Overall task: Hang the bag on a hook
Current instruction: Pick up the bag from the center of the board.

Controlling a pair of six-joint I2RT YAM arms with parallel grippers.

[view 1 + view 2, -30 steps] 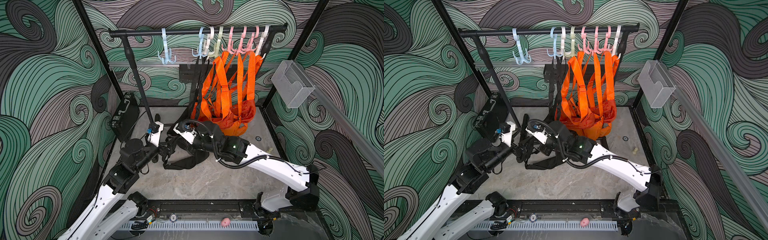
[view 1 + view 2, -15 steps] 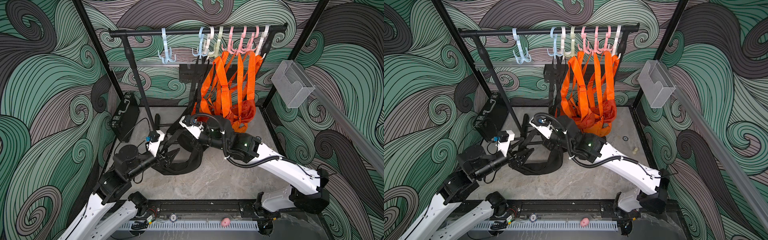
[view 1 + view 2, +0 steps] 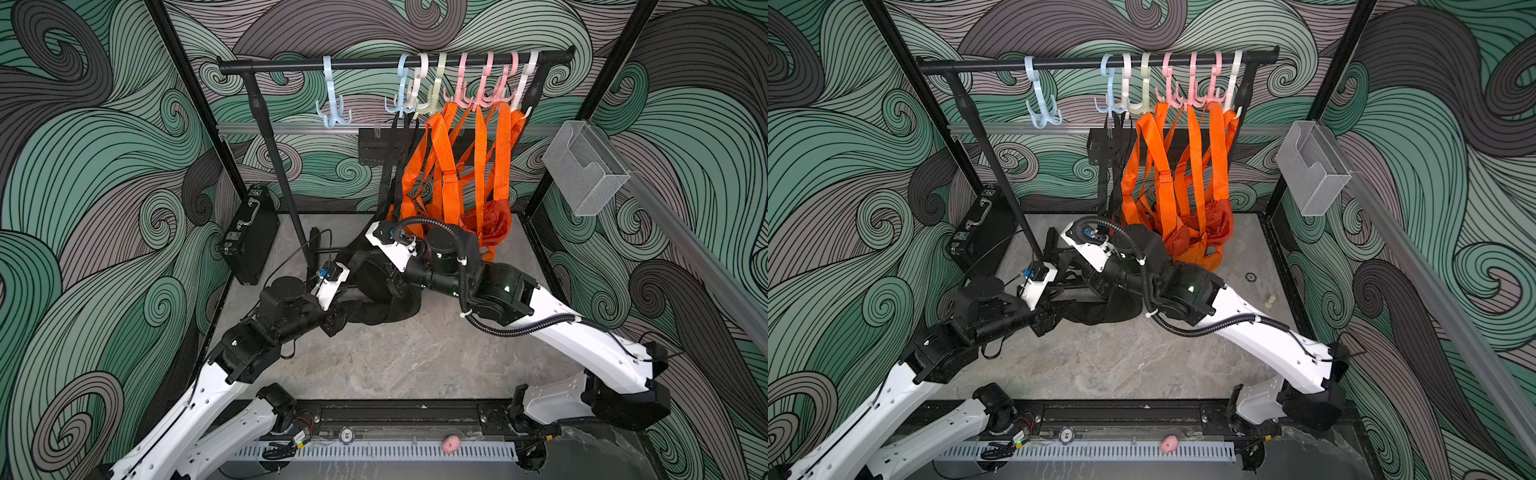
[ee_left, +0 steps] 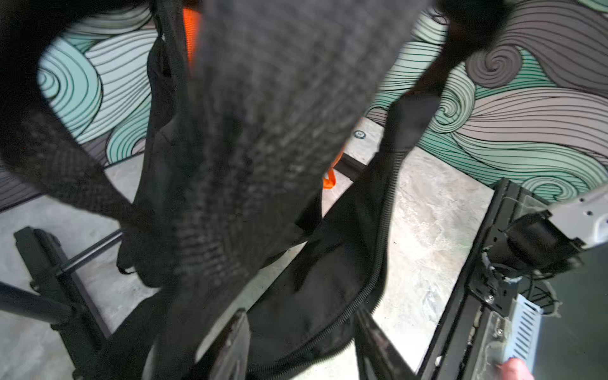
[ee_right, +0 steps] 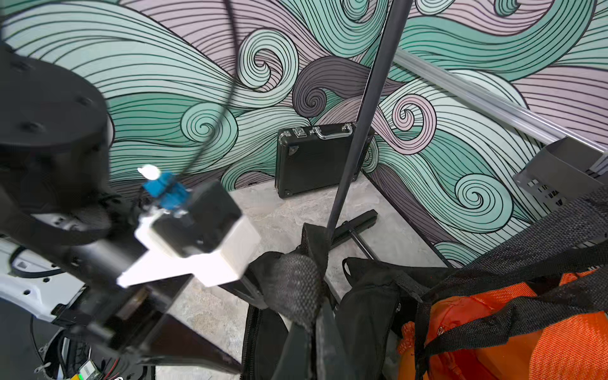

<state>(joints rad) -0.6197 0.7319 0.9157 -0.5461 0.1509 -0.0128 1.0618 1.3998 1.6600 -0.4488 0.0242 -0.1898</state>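
Two grippers tend the black bag [image 3: 374, 309], sagging to the floor [image 3: 395, 365] between them: right gripper [image 5: 316, 329] pinched on its strap [image 5: 292, 283], left gripper [image 4: 301, 343] with jaws spread astride the zipped edge (no grip confirmed), so advise raising the strap held open toward the free blue hook [image 3: 332, 102].

blurred strap, cut-off fingers
black bag [image 4: 312, 279] strap [image 4: 269, 131] smears out of focus across the left wrist view; left gripper [image 4: 301, 311] fingers run off the edge, grip unclear.

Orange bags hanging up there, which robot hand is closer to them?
Right. The right hand grips the black bag just beside the orange bags; the left hand is farther away, across that bag.
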